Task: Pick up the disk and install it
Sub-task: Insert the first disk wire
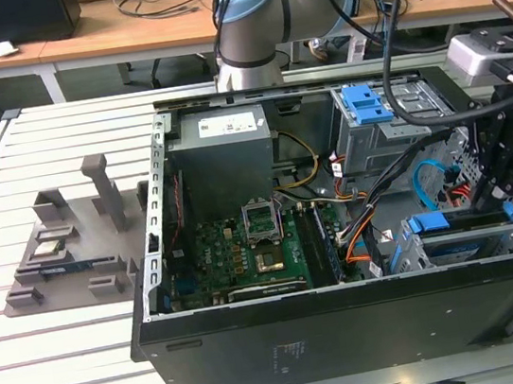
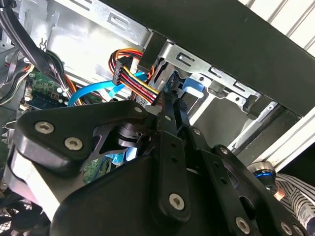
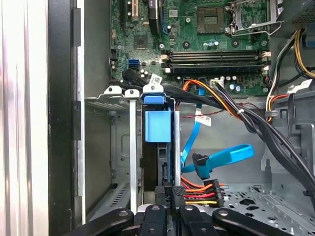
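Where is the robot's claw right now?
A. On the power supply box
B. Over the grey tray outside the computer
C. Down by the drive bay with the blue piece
C: in the exterior view the claw hangs over the drive bay, beside its blue piece.

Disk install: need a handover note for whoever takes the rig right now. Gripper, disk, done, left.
Gripper: down at the drive cage, right at the disk's near end. Grip state can't be told from these views.
Disk: standing on edge in the cage slot, blue carrier showing.
Done: disk is off the table and inside the cage.
Left: full seating can't be confirmed. The blue data cable lies beside the cage and looks unplugged.
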Tool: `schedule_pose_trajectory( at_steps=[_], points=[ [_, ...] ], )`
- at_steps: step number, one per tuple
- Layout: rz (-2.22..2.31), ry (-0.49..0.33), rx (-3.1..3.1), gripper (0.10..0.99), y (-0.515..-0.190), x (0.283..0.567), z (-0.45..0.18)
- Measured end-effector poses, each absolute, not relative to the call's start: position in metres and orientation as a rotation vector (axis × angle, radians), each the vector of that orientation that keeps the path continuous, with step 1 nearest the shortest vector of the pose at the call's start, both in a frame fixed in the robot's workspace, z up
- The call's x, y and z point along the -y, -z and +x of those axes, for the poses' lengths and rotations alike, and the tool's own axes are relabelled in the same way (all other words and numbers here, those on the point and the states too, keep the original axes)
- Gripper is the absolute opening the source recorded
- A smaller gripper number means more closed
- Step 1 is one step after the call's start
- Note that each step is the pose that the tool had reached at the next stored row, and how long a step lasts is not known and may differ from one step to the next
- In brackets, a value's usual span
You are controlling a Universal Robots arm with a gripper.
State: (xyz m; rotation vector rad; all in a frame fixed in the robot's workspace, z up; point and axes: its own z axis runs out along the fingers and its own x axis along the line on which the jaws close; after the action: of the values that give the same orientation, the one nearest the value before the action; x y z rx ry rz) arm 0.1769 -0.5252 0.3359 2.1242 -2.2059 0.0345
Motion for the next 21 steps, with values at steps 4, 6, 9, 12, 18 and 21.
schedule_pose_trajectory(
  at_steps=[4,6,9,12,18,21],
  points=[
    [2.125,-0.034,2.206,0.165,-0.334,0.525,0.175],
    [2.125,-0.032,2.206,0.176,-0.334,0.525,0.175],
    [2.125,-0.034,2.206,0.239,-0.334,0.525,0.175],
    [2.125,-0.034,2.206,0.239,-0.337,0.525,0.175],
    [2.124,-0.036,2.205,0.161,-0.371,0.521,0.175],
    [2.123,-0.037,2.205,0.106,-0.38,0.52,0.175]
  ],
)
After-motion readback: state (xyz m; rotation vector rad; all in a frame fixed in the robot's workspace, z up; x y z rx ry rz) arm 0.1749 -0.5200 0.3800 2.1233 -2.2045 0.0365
